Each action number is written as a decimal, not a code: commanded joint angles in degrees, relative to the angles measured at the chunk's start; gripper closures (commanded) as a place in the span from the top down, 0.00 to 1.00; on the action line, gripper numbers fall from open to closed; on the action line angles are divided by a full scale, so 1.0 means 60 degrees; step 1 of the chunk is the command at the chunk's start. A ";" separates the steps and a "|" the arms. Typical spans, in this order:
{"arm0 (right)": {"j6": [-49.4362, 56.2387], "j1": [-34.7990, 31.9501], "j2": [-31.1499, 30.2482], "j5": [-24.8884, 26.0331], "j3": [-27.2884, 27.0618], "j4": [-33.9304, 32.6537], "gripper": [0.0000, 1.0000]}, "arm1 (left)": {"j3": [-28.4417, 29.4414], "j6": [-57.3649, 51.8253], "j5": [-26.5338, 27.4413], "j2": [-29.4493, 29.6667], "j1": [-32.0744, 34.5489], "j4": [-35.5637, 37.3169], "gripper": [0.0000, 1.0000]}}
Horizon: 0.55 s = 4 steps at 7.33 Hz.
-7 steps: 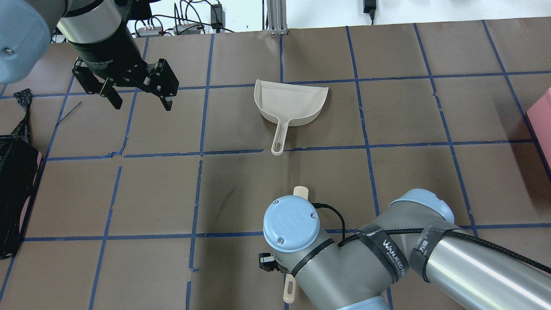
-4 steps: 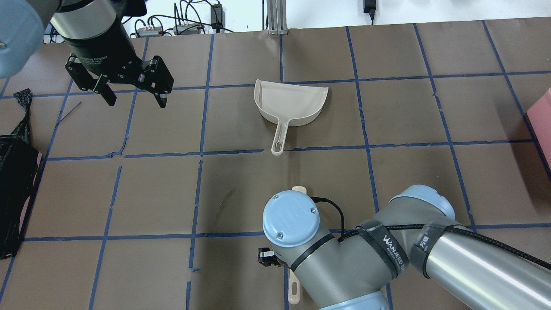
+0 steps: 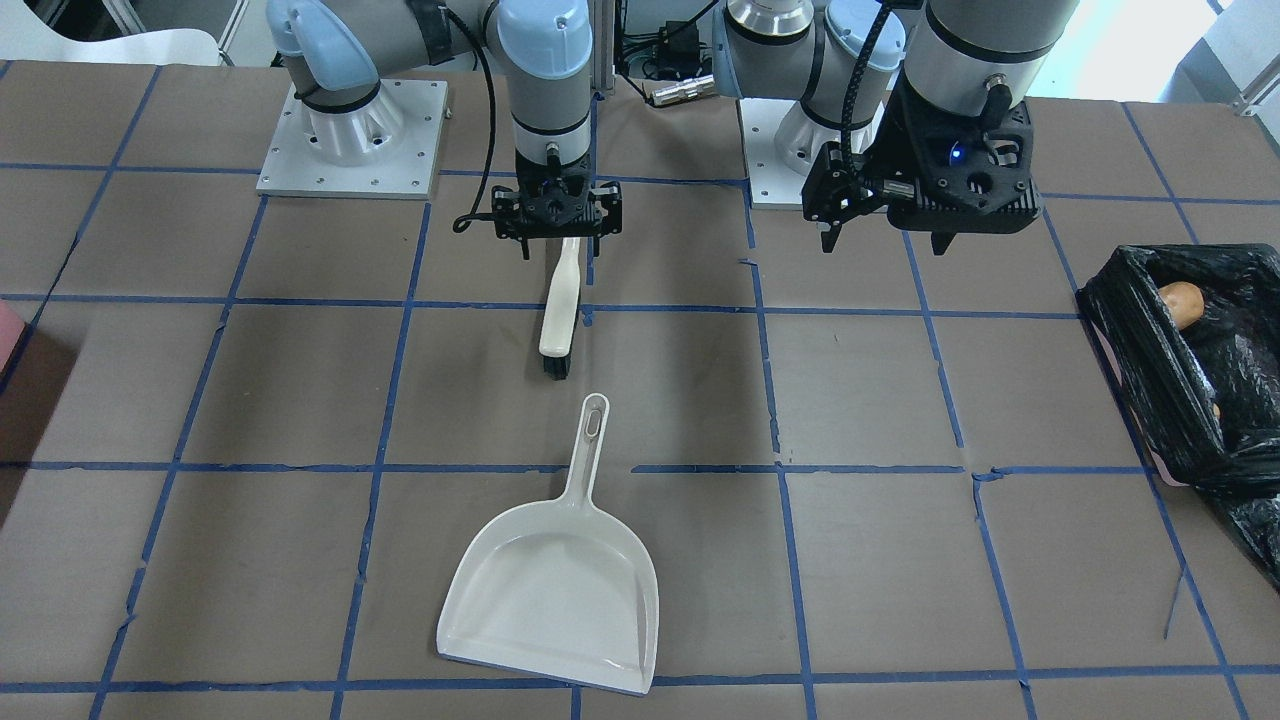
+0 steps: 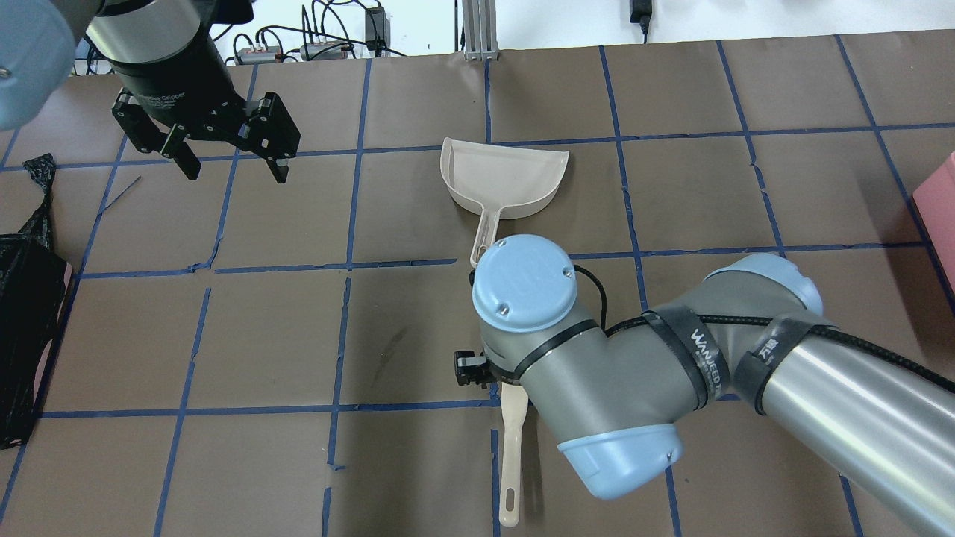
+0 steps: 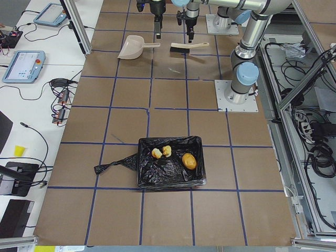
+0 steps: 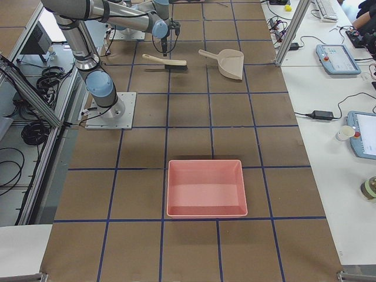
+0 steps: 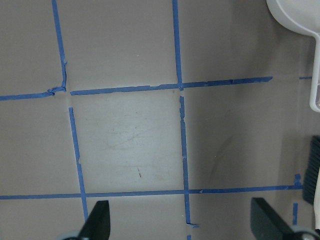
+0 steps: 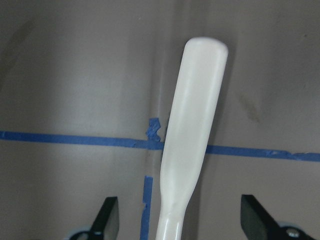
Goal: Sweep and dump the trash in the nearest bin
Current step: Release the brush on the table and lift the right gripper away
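The bin (image 5: 157, 172), lined with a black bag, holds the tan-orange potato-like lump (image 5: 189, 160) and two small yellow-orange scraps (image 5: 161, 152). The bin also shows in the front view (image 3: 1140, 340) with the lump (image 3: 1183, 300) in it, and at the overhead view's left edge (image 4: 22, 321). A beige dustpan (image 4: 503, 175) lies empty mid-table. A beige brush (image 3: 558, 315) lies flat nearer the robot. My right gripper (image 8: 182, 220) is open above the brush handle (image 8: 192, 130), not touching it. My left gripper (image 4: 227, 160) is open and empty, hovering between dustpan and bin.
A pinkish-red tray (image 6: 205, 188) stands at the table's end on my right, also at the overhead view's right edge (image 4: 941, 201). Blue tape lines grid the brown table (image 4: 283, 328). Cables and mounts lie beyond the far edge.
My right arm has lifted and shifted toward the dustpan, so more of the brush handle shows on the table. My left gripper has drifted slightly toward the far left.
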State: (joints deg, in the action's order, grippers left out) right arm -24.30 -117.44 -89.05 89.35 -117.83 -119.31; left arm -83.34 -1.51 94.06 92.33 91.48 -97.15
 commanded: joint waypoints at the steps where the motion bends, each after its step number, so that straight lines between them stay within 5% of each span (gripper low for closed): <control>1: 0.0431 0.1258 -0.0056 -0.0024 0.1349 0.1172 0.96 | 0.0031 0.0046 0.0011 -0.0008 0.0016 -0.0010 1.00; 4: 0.1368 0.2562 0.0032 -0.0141 0.2556 0.2365 1.00 | -0.0012 0.0061 0.0026 -0.0022 0.0016 -0.0010 1.00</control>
State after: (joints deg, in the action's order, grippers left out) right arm -17.92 -105.28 -88.96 88.90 -104.75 -106.99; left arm -83.22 -1.21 94.21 92.21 91.58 -97.21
